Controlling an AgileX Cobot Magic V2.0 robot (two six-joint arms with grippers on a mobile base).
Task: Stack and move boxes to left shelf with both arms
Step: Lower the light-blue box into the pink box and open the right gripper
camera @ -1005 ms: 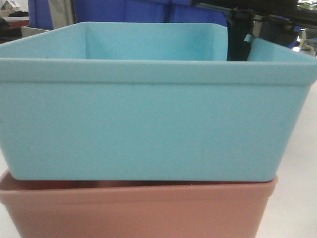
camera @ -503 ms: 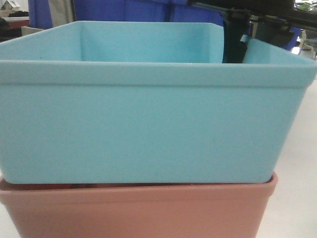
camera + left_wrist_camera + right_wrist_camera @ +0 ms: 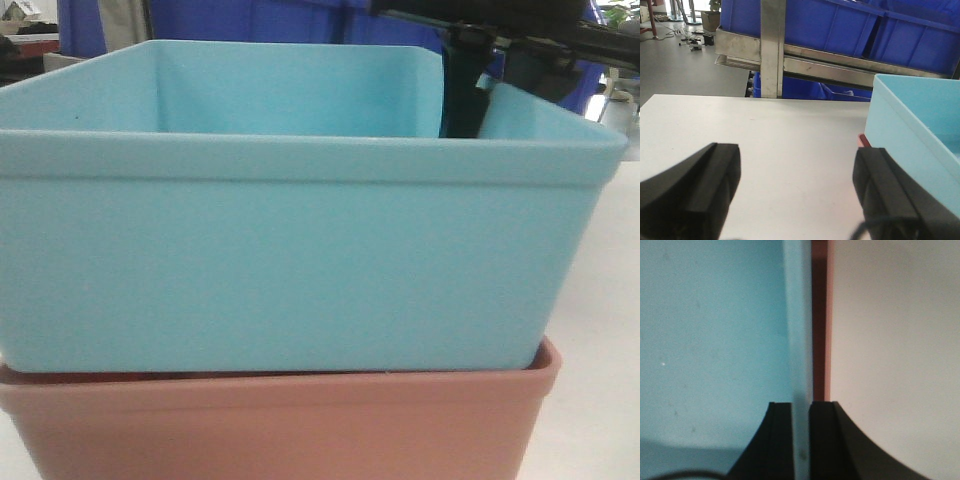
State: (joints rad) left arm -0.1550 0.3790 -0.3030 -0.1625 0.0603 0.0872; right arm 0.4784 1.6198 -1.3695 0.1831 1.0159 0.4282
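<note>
The light blue box (image 3: 280,260) sits nested in the top of the salmon pink box (image 3: 270,430). My right gripper (image 3: 801,407) is shut on the blue box's (image 3: 715,340) right wall, one finger inside and one outside, above the pink rim (image 3: 820,315). In the front view it shows as a black shape (image 3: 462,95) in front of the far right corner. My left gripper (image 3: 797,185) stands open over bare table, nothing between its fingers. The blue box (image 3: 912,120) and a sliver of the pink box (image 3: 863,141) lie just right of its right finger (image 3: 885,192). The steel shelf rail (image 3: 830,67) runs beyond the table.
Dark blue bins (image 3: 840,27) stand on the steel rack, with another (image 3: 805,90) below the rail, and an upright post (image 3: 772,50) rises at the rack's front. The white table (image 3: 765,130) ends before the rack. Grey floor with clutter (image 3: 685,65) lies at far left.
The blue box is at about the same height, and a thin dark gap still shows above the pink box. Box and right gripper have shifted slightly left.
</note>
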